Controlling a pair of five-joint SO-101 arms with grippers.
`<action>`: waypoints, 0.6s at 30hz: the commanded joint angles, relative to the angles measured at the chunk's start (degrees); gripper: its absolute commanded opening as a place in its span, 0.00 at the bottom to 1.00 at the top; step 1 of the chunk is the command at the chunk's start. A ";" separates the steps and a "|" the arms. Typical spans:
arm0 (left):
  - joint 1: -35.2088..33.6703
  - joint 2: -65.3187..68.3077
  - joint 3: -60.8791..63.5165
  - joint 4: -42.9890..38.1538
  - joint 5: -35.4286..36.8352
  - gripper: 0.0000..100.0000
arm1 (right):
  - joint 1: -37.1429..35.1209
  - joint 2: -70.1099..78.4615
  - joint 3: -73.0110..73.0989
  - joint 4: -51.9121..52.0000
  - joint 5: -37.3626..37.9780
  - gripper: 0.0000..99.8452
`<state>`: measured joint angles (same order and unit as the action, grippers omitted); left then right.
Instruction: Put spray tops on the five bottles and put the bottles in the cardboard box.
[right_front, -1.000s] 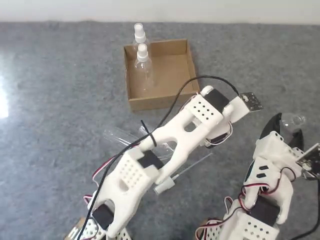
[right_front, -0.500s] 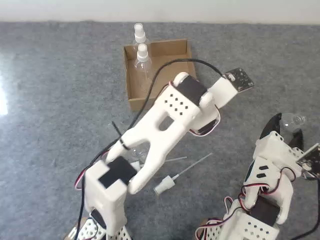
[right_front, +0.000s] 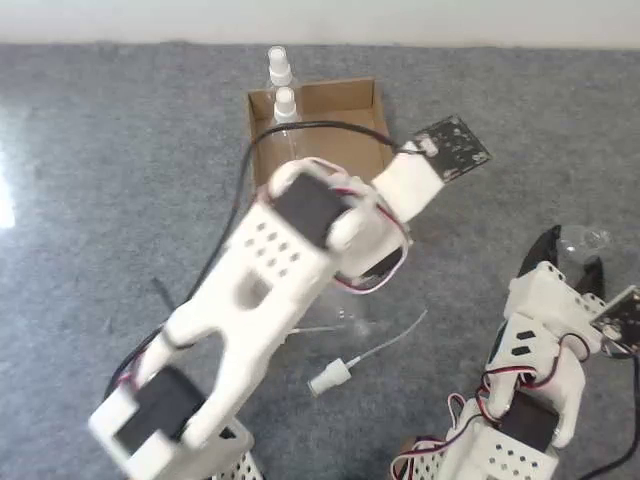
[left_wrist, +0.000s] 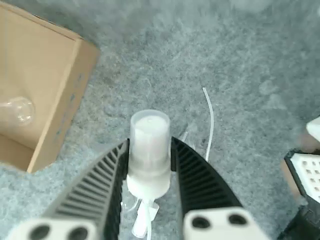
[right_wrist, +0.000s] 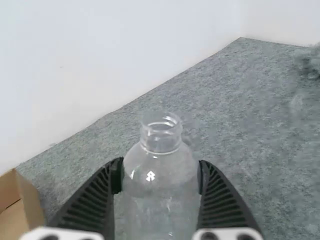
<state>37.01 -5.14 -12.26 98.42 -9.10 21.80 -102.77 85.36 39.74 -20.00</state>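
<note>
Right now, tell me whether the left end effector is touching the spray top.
Touching. In the left wrist view the left end effector clamps the spray top, both fingers pressed flat against its sides.

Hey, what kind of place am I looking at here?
Probably a small robotics test bench rather than a home or factory: the left arm and right arm sit side by side on a grey felt-like table cover, against a bare white wall, with a cardboard box.
</note>
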 joint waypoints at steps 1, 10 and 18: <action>-0.35 -11.34 1.45 0.88 0.53 0.01 | -1.63 -1.19 -0.26 -0.92 -0.44 0.04; -0.35 -24.70 13.14 -6.42 0.88 0.01 | -1.98 -1.19 2.11 -3.38 -0.44 0.04; -2.37 -38.07 23.78 -13.27 1.05 0.01 | -5.49 -1.19 2.64 -3.47 2.90 0.04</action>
<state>36.92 -35.56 8.66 89.54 -8.84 16.97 -102.68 88.88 37.63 -19.56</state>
